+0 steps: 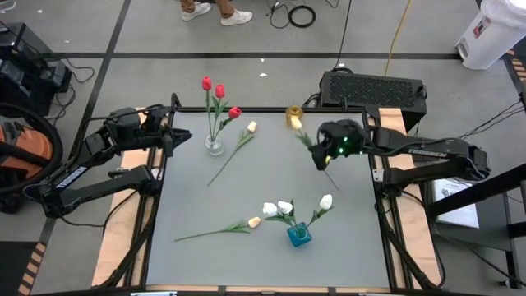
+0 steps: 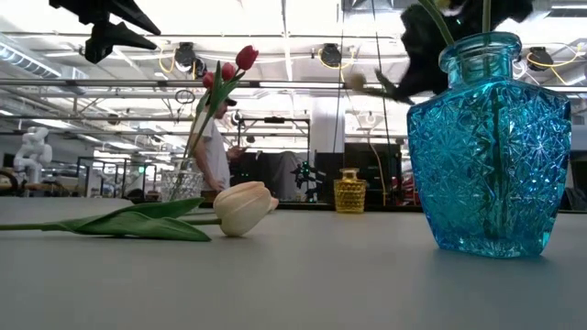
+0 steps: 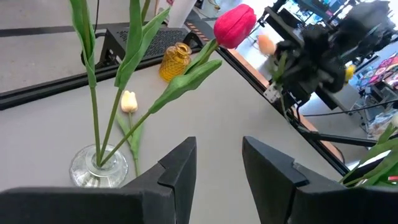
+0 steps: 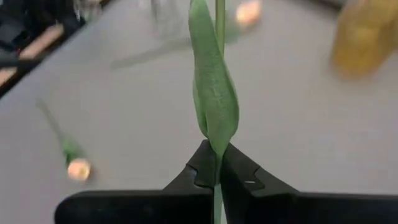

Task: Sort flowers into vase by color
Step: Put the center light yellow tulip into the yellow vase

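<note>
Pinched in my right hand (image 4: 217, 171), one flower (image 4: 214, 93) (cream-yellow, I judge) needs carrying over to the yellow vase (image 1: 294, 116); left hand (image 3: 217, 168) waits open.

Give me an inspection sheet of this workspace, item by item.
Surface: grey table.
Job's things: clear vase holds red tulips; blue vase holds white tulips; yellow vase near the far edge; two cream tulips lie loose.
Clutter: nothing seen.
Grippers: left gripper open beside clear vase; right gripper shut on a green stem.
Cables: coils on floor.
Surroundings: a person's shoes, black box.
</note>
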{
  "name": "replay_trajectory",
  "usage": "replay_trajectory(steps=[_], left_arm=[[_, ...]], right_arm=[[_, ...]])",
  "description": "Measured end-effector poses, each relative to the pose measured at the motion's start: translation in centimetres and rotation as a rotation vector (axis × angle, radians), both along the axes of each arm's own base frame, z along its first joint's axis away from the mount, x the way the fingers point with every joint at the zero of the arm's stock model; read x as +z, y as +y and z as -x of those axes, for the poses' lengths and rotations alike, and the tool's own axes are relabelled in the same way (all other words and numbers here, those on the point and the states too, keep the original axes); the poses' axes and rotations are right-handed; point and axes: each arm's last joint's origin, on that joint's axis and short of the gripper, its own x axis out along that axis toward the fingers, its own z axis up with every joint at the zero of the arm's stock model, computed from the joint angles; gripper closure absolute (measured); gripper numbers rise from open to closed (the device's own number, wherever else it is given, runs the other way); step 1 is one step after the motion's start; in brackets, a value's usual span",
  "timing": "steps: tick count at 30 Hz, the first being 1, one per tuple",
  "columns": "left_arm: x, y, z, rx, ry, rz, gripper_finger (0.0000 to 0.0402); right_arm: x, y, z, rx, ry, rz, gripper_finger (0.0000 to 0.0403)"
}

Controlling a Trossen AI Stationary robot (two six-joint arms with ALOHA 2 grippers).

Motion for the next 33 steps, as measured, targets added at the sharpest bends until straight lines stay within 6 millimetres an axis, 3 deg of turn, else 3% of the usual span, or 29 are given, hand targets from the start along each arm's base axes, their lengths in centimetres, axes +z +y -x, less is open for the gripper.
replay_trajectory(steps=[6, 11, 22, 33], left_arm=[[0.0, 0.0, 0.0, 0.000, 0.000, 0.000, 0.0265], [0.0, 0.0, 0.0, 0.000, 0.000, 0.000, 0.0265], [0.0, 0.0, 0.0, 0.000, 0.000, 0.000, 0.0265], [0.0, 0.0, 0.0, -0.001, 0.001, -0.001, 0.0265]], right_arm=[[4.8, -1.3, -0.5, -0.086, -0.100, 0.241, 0.0402], [7.4, -2.4, -0.6, -0.165, -0.216, 0.412, 0.0402], [9.1, -5.3, -0.4, -0.249, -0.311, 0.618, 0.0402], [8.7, -9.0, -1.7, -0.360, -0.376, 0.695, 0.0402]])
